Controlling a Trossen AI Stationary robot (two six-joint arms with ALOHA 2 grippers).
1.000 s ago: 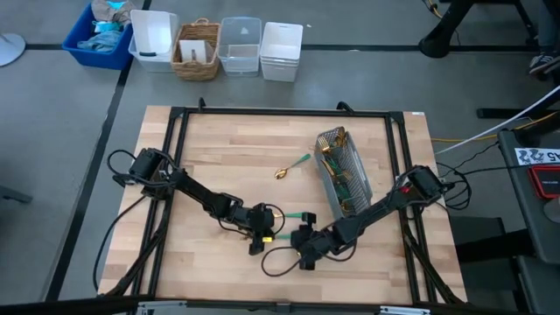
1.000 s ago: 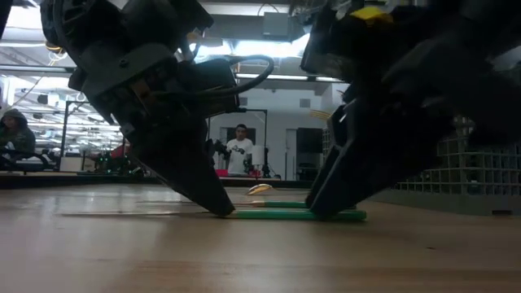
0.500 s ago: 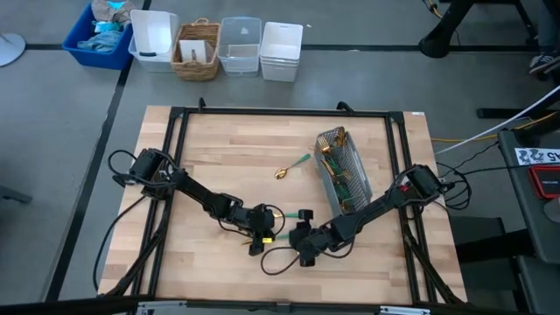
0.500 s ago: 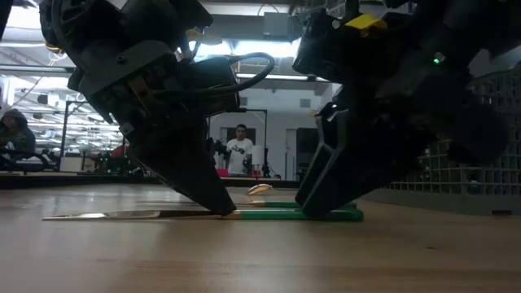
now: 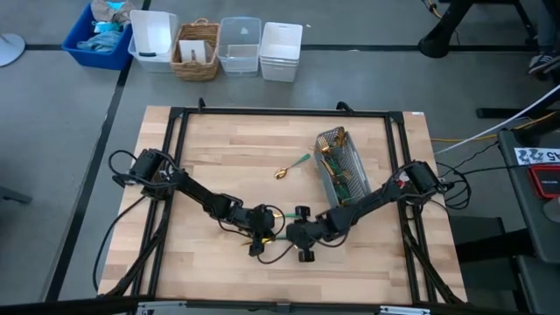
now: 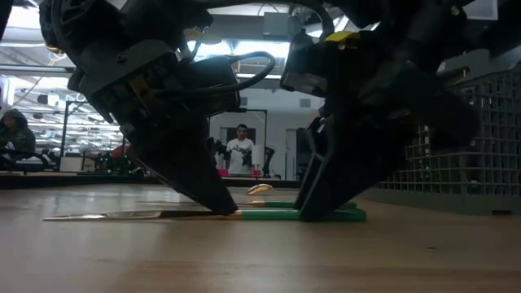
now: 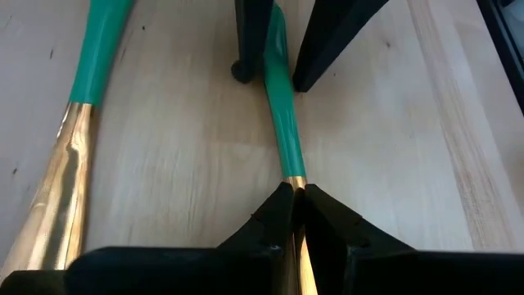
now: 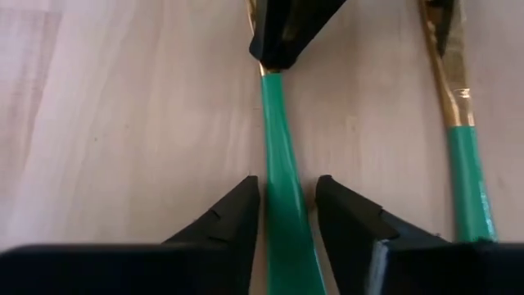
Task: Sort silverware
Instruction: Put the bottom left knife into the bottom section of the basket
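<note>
Working mid-table, we see left gripper (image 7: pixel 293 195) clenched on teal-handled utensil (image 7: pixel 278 94); right gripper (image 8: pixel 286 205) straddles it, unclosed.

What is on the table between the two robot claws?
One piece of silverware: left gripper pinches its gold end, right gripper straddles its green handle. The wrist views show it best.

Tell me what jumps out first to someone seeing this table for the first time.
Both grippers meet on one teal-handled knife near the table's front middle: the left gripper is shut on its gold end, while the right gripper straddles the handle with fingers still apart. A second piece lies alongside, and a grey mesh caddy of silverware sits to the right.
</note>
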